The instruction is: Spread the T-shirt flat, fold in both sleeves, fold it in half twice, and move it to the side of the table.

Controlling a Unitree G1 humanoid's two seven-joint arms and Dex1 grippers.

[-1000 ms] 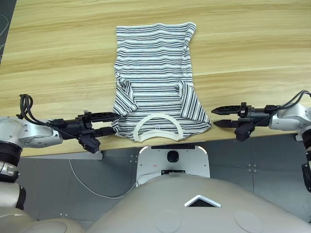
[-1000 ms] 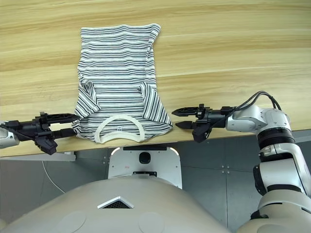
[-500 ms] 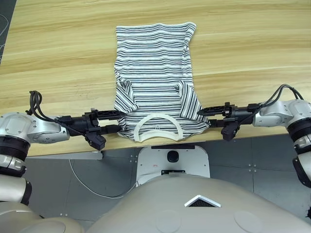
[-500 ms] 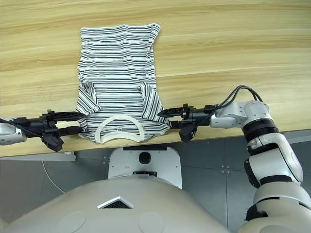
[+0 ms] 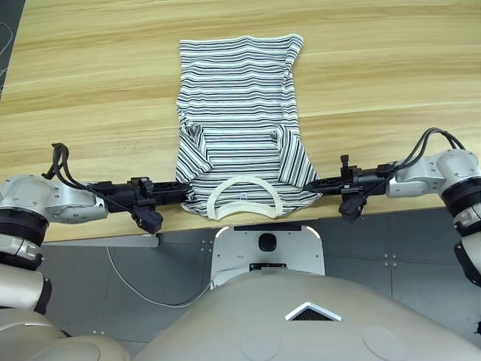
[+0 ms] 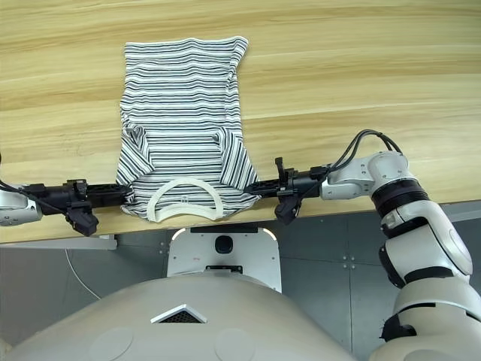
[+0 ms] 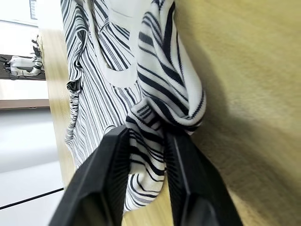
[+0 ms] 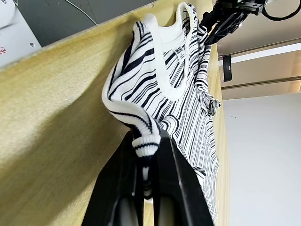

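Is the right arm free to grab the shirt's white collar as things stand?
Probably not at once: the right pincer is shut on a near corner of the shirt. The collar lies close and uncovered, so letting go first would likely do.

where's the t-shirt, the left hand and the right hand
T-shirt (image 5: 237, 90), left eye view, middle of the striped body.
left hand (image 5: 186, 192), left eye view, between fingertips clamping the shirt's shoulder.
right hand (image 5: 311, 183), left eye view, between fingertips clamping the other shoulder.

Bright, even light from overhead; soft sheen on worktop (image 5: 391, 68), shadows faint. Wrist views: bkgd blown white; left one has dark shadow beside T-shirt (image 7: 164, 94) bunch.
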